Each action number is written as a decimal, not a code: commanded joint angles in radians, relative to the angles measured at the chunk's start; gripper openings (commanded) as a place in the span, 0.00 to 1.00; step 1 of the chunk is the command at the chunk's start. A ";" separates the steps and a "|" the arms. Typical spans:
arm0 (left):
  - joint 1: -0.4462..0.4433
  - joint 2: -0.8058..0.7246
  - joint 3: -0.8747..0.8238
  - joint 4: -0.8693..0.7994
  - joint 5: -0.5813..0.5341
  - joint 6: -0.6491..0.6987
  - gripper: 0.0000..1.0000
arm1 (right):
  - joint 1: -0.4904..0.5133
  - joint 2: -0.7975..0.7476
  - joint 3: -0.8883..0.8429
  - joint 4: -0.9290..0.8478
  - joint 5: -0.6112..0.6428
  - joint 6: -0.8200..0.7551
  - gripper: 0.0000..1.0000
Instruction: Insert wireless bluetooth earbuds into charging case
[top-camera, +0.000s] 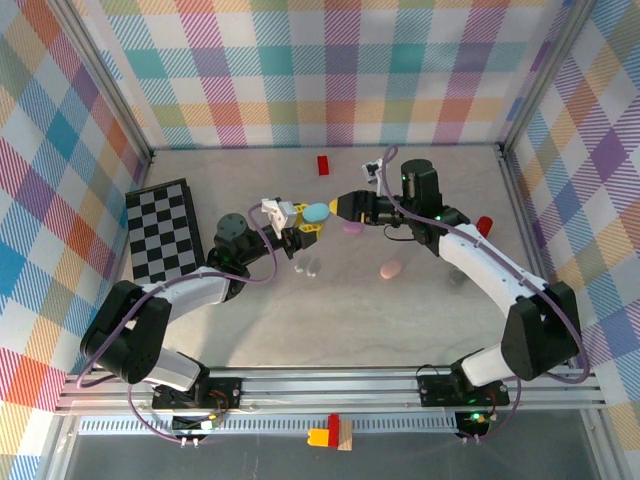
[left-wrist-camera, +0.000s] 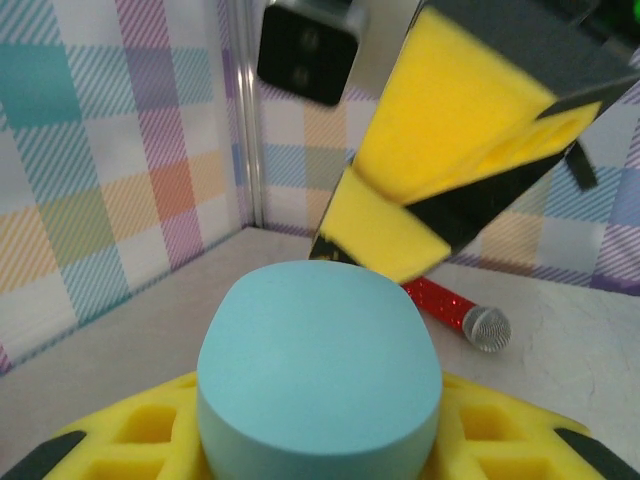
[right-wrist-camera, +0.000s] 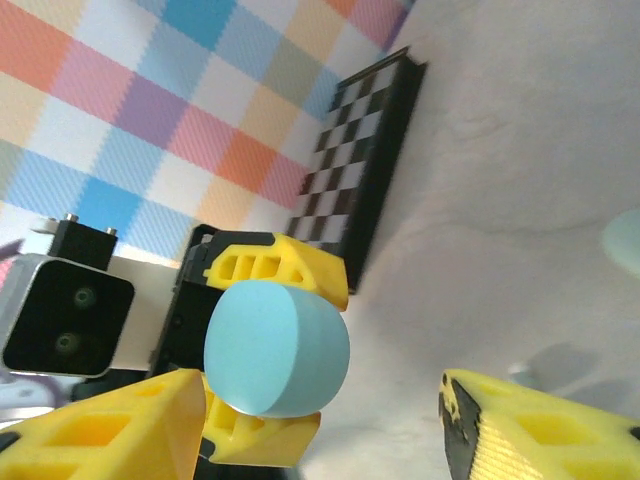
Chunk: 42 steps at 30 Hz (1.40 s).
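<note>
The left pincer (top-camera: 306, 224) is clenched on the light blue charging case (top-camera: 316, 212), a yellow finger (right-wrist-camera: 275, 270) pressed on each side, near the middle of the table (top-camera: 250, 180). The right pincer (top-camera: 336, 205) stands released at the case's 3 o'clock, its fingers spread wide. One of its yellow pads (left-wrist-camera: 440, 170) hangs just above the case; whether it touches cannot be told. A lilac case (top-camera: 352, 227) lies at the blue one's 4 o'clock and a pink case (top-camera: 391, 269) further out at 4 o'clock. Two tiny pale bits (top-camera: 307, 265) lie at 6 o'clock, too small to name.
</note>
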 joint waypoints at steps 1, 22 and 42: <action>-0.005 0.016 -0.012 0.130 0.021 -0.029 0.38 | 0.004 0.055 -0.023 0.262 -0.215 0.260 0.61; -0.015 0.012 0.005 0.052 0.073 0.007 0.51 | 0.006 0.113 -0.003 0.208 -0.214 0.241 0.23; -0.010 -0.169 -0.048 -0.350 -0.063 0.190 1.00 | -0.136 0.197 -0.093 -0.249 0.338 -0.168 0.23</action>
